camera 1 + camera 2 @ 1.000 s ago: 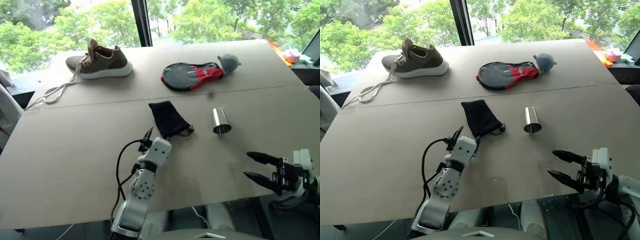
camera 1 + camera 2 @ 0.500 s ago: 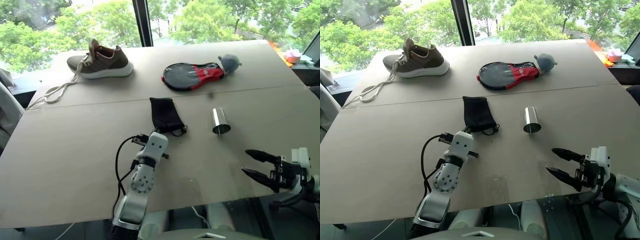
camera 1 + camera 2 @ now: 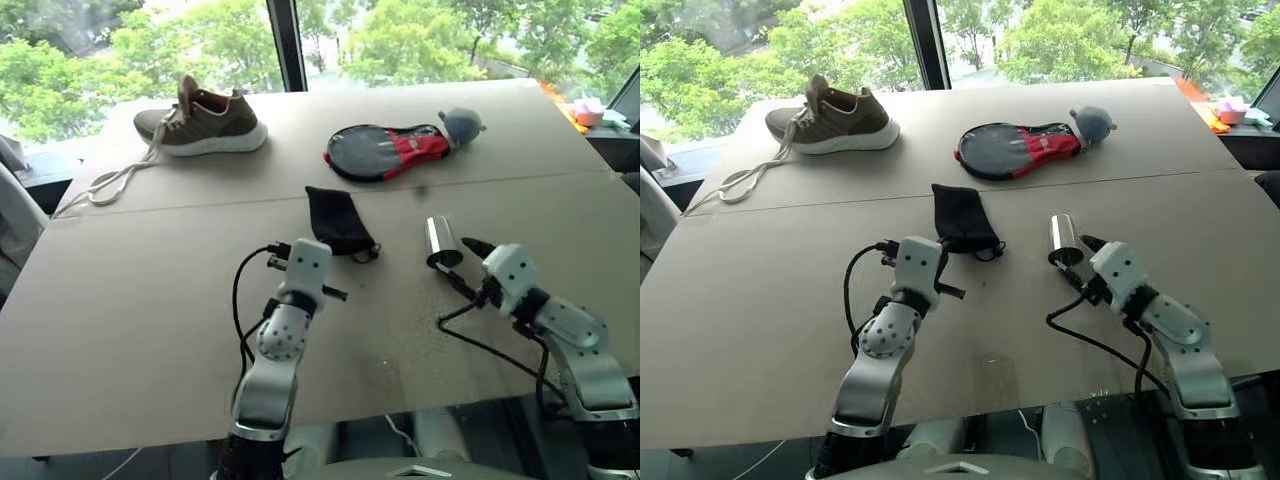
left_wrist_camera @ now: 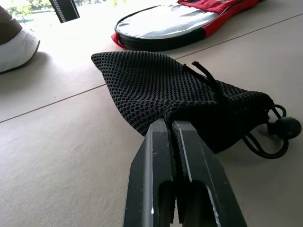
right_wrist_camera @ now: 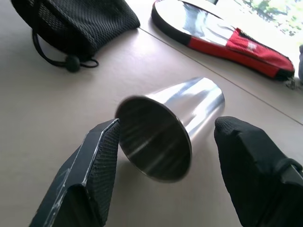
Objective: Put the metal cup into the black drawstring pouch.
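Observation:
The metal cup lies on its side on the table, its wide mouth turned toward my right gripper. My right gripper is open, one black finger on each side of the cup near its rim. The black drawstring pouch lies left of the cup, its cord loops and bead trailing toward the cup. My left gripper is shut, its fingertips pinching the pouch's near mesh edge, which is puckered up there.
A brown shoe with long loose laces stands at the back left. A black-and-red paddle-shaped case and a grey ball lie behind the pouch and cup. A seam crosses the table.
My left gripper has shut on the pouch's near edge and the pouch has shifted and bunched. My right arm has swung forward and left from the table's edge to straddle the cup.

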Motion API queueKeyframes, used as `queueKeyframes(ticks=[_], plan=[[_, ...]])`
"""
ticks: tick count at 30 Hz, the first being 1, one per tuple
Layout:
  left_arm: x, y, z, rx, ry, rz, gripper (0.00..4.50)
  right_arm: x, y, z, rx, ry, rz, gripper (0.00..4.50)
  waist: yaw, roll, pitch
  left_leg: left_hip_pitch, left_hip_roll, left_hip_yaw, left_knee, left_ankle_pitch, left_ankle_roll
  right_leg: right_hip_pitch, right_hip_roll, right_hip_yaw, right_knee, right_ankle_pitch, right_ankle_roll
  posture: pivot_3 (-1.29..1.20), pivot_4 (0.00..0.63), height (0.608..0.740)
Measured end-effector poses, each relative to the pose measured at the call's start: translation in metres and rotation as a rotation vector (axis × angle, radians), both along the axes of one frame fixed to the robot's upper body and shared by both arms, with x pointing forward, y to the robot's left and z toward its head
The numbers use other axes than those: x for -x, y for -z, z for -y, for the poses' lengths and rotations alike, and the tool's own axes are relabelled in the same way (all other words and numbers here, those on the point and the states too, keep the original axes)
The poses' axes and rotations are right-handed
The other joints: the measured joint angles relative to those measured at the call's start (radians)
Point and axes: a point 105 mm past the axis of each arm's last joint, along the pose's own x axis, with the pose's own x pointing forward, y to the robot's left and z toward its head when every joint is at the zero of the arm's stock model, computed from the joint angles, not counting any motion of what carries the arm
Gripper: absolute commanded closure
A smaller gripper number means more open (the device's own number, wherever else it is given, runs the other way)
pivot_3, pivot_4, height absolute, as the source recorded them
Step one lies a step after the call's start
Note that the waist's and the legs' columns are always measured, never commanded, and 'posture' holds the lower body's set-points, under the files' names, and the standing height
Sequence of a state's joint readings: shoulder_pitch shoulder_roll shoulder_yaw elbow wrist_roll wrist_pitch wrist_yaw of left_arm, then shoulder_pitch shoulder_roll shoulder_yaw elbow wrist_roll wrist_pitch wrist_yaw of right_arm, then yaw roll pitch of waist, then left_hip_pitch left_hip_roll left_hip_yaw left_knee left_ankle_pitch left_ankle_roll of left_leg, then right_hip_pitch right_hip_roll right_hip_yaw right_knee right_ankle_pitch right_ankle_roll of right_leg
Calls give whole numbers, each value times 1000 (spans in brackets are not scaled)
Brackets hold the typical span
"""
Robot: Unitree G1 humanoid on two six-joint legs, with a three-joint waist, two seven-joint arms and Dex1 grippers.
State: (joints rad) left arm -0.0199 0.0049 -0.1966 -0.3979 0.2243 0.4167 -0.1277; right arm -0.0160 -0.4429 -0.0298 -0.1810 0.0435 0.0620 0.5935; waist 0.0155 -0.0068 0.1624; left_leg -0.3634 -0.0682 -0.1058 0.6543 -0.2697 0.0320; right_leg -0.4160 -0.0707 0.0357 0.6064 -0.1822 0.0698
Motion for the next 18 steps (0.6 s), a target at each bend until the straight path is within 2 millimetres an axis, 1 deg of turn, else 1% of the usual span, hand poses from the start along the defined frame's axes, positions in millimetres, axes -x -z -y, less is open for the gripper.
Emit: queueKeyframes(ticks=[2,3,5,6,7,9,13,14,16,18], plan=[[0,-2,3,37,17,-15,4500,-5,5,3,-5,44,-7,2198,-2,0,0,0,0,0,0,0,1,0,0,1,0,0,0,0,150,740],[0,-4,7,68,37,-26,4500,-10,5,3,-26,73,1,2617,-4,0,0,0,0,1,0,-1,2,-1,0,1,0,0,0,0,150,740],[0,-9,14,128,69,-39,4500,-17,2,1,-53,100,19,3603,-4,0,0,1,1,1,0,-2,4,-1,1,1,1,0,0,0,150,740],[1,-12,16,153,88,-45,4500,-20,-1,0,-62,106,29,4173,-4,0,0,1,1,1,0,-2,4,-1,1,1,1,0,1,0,150,740],[1,-13,17,164,97,-46,4500,-21,-2,0,-65,111,35,4384,-4,0,0,1,1,1,0,-2,4,-1,1,1,2,-1,1,0,150,740],[0,-14,17,195,114,-69,4500,-24,-6,-1,-78,121,50,4384,-4,0,0,1,1,0,0,-2,4,-1,2,1,2,0,1,0,150,740],[0,-11,16,257,139,-122,4500,-25,-3,-4,-115,122,38,4384,-5,0,0,1,1,1,0,-2,3,-1,2,2,1,0,0,0,150,740],[-1,-12,17,277,154,-130,4500,-26,-4,-7,-149,114,30,4384,-5,0,0,1,1,1,0,-2,3,-1,2,2,1,0,0,0,150,740],[-4,-22,21,306,197,-116,4500,-28,-11,-14,-277,93,12,4384,-5,0,0,1,1,1,0,-2,3,-1,2,2,2,0,0,0,150,740],[-9,-41,29,326,254,-65,4500,-29,-31,-22,-411,43,26,4384,-5,0,1,1,1,1,0,-2,3,-1,2,2,2,0,0,0,150,740]])
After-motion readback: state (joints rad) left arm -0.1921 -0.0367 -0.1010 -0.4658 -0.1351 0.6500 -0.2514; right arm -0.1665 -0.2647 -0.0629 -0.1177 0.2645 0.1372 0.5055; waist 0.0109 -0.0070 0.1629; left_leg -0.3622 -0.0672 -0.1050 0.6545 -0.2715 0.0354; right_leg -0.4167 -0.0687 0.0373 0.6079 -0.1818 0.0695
